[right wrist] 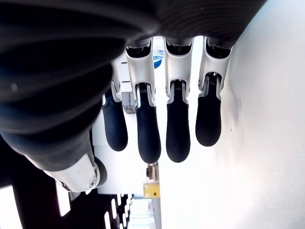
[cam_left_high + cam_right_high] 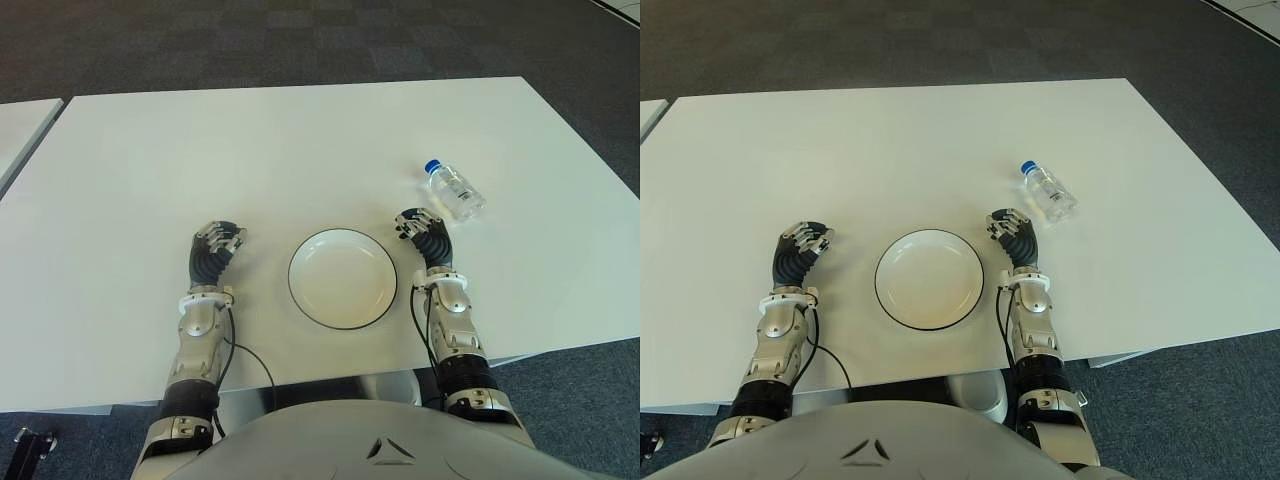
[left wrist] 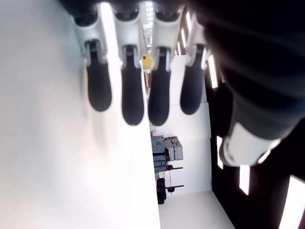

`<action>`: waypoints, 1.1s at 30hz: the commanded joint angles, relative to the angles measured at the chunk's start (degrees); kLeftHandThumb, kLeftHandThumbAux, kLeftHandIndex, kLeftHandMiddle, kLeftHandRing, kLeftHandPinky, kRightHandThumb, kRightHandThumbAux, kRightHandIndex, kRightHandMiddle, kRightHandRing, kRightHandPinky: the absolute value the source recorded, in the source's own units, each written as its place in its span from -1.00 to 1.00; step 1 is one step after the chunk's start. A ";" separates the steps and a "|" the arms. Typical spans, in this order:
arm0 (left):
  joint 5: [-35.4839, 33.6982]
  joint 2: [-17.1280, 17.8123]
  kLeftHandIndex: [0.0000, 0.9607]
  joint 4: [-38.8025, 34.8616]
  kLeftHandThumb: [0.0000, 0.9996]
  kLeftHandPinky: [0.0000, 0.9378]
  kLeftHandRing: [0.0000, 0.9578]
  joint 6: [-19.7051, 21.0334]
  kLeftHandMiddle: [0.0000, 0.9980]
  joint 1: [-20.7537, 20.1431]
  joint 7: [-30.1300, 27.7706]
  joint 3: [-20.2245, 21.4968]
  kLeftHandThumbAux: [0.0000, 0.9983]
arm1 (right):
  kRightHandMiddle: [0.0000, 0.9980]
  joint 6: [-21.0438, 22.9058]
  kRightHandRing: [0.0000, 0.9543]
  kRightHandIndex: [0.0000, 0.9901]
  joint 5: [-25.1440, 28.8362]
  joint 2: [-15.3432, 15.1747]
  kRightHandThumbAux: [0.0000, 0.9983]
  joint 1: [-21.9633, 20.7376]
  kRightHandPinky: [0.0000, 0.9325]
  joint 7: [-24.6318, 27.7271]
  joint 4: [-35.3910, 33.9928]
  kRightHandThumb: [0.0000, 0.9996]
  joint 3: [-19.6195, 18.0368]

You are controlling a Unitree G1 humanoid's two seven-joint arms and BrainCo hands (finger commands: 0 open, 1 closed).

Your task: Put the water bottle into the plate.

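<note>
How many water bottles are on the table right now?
1. The clear plastic water bottle with a blue cap lies on its side on the white table, just beyond the right hand, outside the white plate.

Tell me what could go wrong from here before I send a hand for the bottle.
1. The water bottle lies on its side on the table, so a clumsy touch from the right hand could roll it away, possibly toward the table's right edge.
2. It is round and clear; the open fingers may slip on closing.
3. The plate is shallow, so the bottle could roll back out. The left hand shows left of the plate, holding nothing.
</note>
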 commanded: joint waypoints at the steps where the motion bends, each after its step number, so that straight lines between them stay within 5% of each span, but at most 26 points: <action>1: -0.88 -0.61 -0.08 2.08 0.67 0.01 0.01 2.25 -0.08 1.12 -0.91 -0.08 0.35 | 0.00 1.26 0.06 -0.13 0.04 -0.30 0.46 -0.21 0.12 0.18 0.54 0.42 0.03; 21: -0.53 -0.56 -0.08 3.03 0.67 0.01 0.00 1.76 -0.08 1.06 -0.05 0.03 0.35 | 0.01 -4.09 0.06 -0.13 1.12 -1.36 0.46 -8.23 0.09 -1.15 2.18 0.41 -2.76; 33: -0.62 -0.57 -0.07 3.12 0.67 0.00 0.00 1.98 -0.09 1.05 -0.24 -0.01 0.35 | -0.08 -7.27 -0.04 -0.15 -13.75 -3.46 0.47 -12.47 -0.06 -16.65 -0.46 0.39 -0.48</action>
